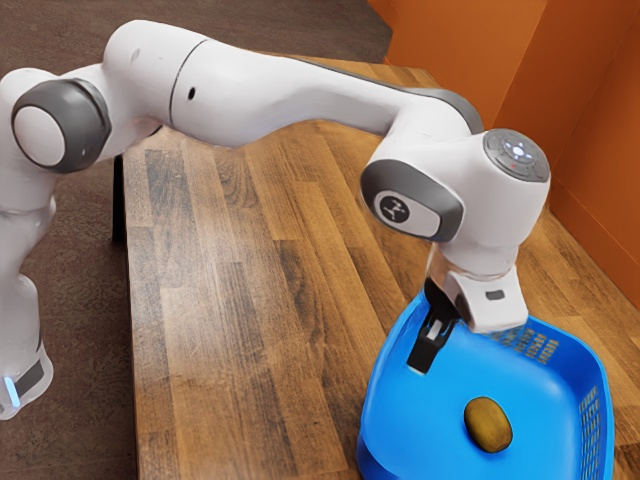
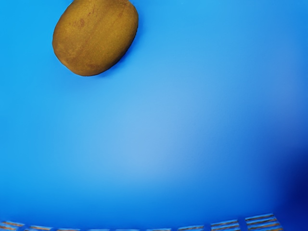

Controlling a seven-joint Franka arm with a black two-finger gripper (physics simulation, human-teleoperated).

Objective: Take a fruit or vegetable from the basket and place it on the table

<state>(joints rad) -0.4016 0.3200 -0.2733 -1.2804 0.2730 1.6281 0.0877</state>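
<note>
The basket (image 1: 400, 440) looked like smooth plastic with a soft sheen. The table (image 1: 220, 330) was wood, grained and lightly glossy where light fell on it. The fruit (image 1: 488, 424) had a dull, faintly mottled skin. The arm's shell (image 1: 250, 90) looked smooth and satiny, like plastic.

Table (image 1: 230, 320) is topped w/ wood planks, lt. & dk. brown mixed; a pale sheen is seen nr. its long edge at the ext. view's left, & a dk. leg (image 1: 118, 200) is partly shown beyond that edge. Directly on the tabletop, toward the ext. view's lower right, a blue basket (image 1: 405, 430) is set upright, open side up, w/ rounded corners. Its walls are pierced w/ rows of slots; brown is glimpsed thru some. Its nearest part is cut off by the ext. view's lower edge.
</note>
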